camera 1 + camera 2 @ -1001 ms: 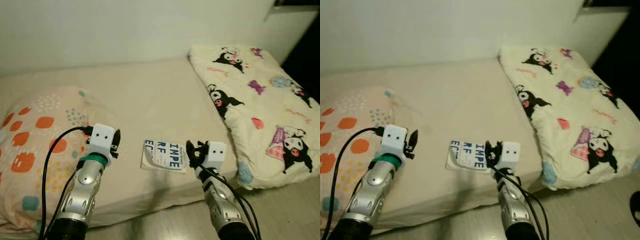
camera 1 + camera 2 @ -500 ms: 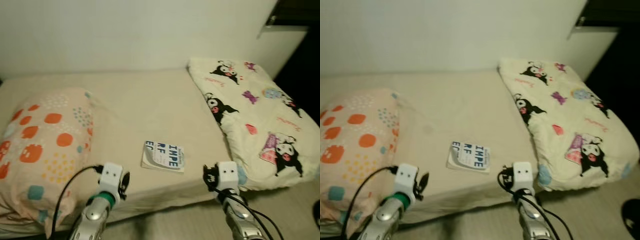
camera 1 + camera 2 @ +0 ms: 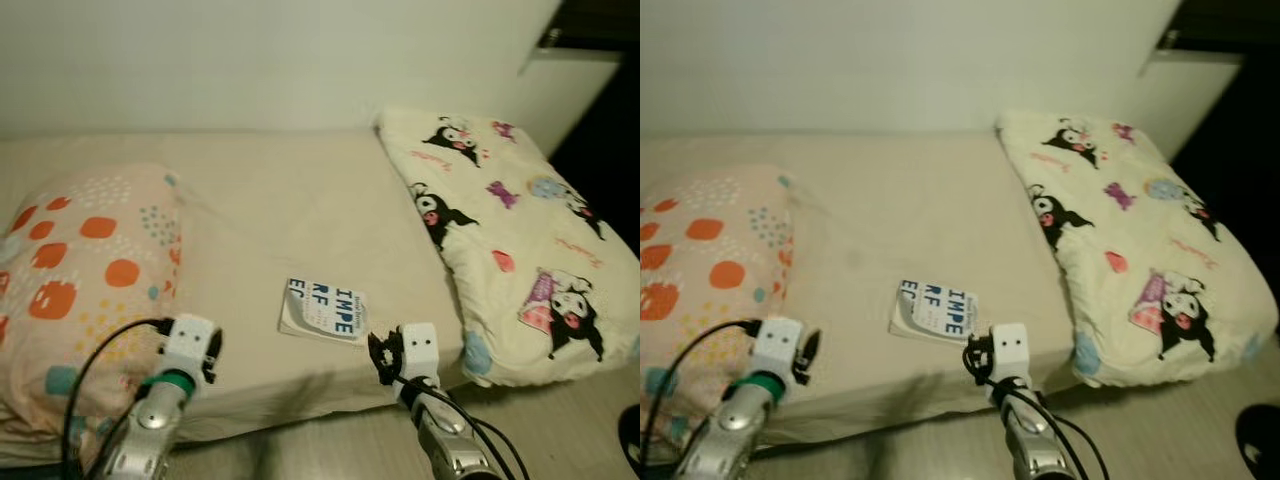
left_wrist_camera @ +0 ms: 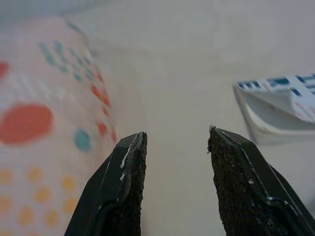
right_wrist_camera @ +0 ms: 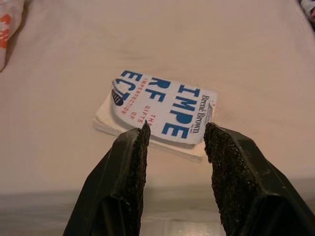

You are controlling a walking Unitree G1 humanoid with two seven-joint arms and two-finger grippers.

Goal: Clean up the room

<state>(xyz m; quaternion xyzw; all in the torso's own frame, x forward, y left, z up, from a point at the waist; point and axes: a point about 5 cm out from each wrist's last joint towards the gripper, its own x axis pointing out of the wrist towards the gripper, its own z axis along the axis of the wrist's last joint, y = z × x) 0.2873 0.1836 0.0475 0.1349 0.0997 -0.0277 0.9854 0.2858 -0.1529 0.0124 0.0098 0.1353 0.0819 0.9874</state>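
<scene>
The book's [image 5: 162, 112] title is partly cut off, seemingly "IMPERFECT". The right gripper [image 5: 174, 132] (fingers apart, empty) hovers just short of it at the bed [image 3: 300, 210] edge. The left gripper [image 4: 176, 140], also apart, points between pillow [image 3: 80, 270] and book.

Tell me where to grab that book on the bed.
Grip the book at its near edge, coming with the right gripper from the bed's front side. It lies flat near the mattress edge with its cover curling up, so pinching cover and pages together there looks easiest; the open fingers already face it.
</scene>
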